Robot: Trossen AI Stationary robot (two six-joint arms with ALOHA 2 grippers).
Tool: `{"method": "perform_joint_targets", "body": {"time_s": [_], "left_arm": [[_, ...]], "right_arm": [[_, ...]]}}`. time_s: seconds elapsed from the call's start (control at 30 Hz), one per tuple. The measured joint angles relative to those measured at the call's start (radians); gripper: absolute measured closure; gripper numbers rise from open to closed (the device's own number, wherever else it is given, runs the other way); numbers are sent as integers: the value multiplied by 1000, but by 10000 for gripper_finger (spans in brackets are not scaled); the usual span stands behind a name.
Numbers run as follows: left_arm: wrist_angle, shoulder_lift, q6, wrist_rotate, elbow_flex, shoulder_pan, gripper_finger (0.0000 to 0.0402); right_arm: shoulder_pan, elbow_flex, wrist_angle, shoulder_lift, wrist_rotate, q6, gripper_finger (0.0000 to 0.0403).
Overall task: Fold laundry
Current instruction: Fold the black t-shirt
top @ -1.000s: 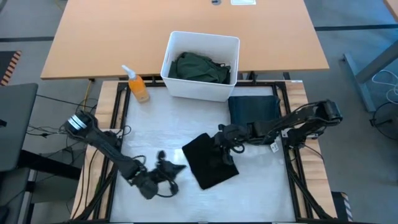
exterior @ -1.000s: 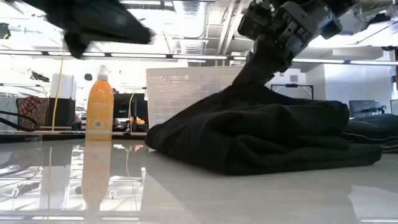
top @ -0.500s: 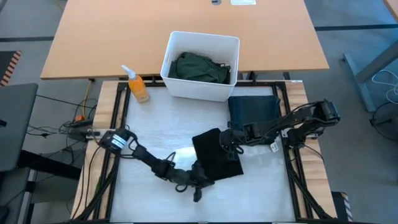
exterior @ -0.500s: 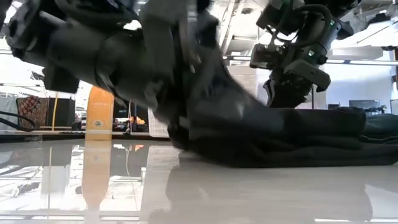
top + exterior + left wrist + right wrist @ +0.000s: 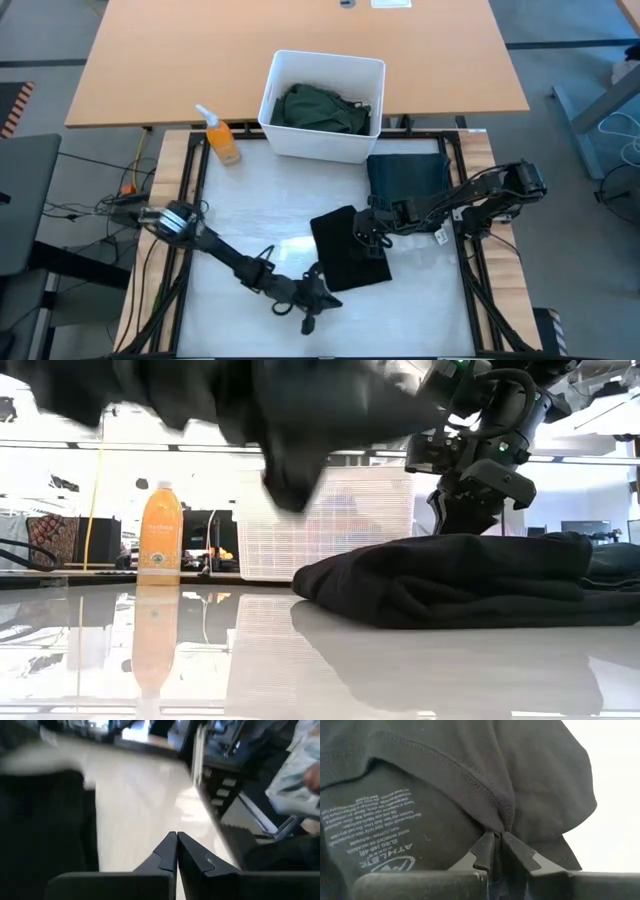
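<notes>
Bin (image 5: 322,140) holding green garment (image 5: 322,108), right tool (image 5: 367,237) pinching black shirt (image 5: 348,250), left tool (image 5: 308,312) closed, empty

A folded black garment (image 5: 348,258) lies mid-table, toward the right edge. Another folded dark garment (image 5: 408,177) sits near the far right corner. Crumpled dark green clothes (image 5: 320,108) fill the bin.
</notes>
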Motion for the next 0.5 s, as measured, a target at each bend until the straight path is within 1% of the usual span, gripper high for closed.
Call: {"method": "perform_joint_targets", "body": {"time_s": [0.07,0.13,0.2,0.23,0.27,0.37,0.5], "left_arm": [[-91,-57,37,-76,2,-16,401],[-171,-78,63,-178,3,-31,401],[-186,-78,75,-273,3,-41,402],[-180,-73,82,-304,4,-45,401],[-176,-63,91,-320,9,-46,400],[-204,-19,105,-324,8,-43,384],[-195,-3,114,-321,14,-30,340]], "right_arm": [[0,0,5,0,0,0,344],[0,0,14,0,0,2,344],[0,0,19,0,0,9,344],[0,0,23,0,0,13,344],[0,0,24,0,0,14,344],[0,0,25,0,0,17,344],[0,0,26,0,0,24,344]]}}
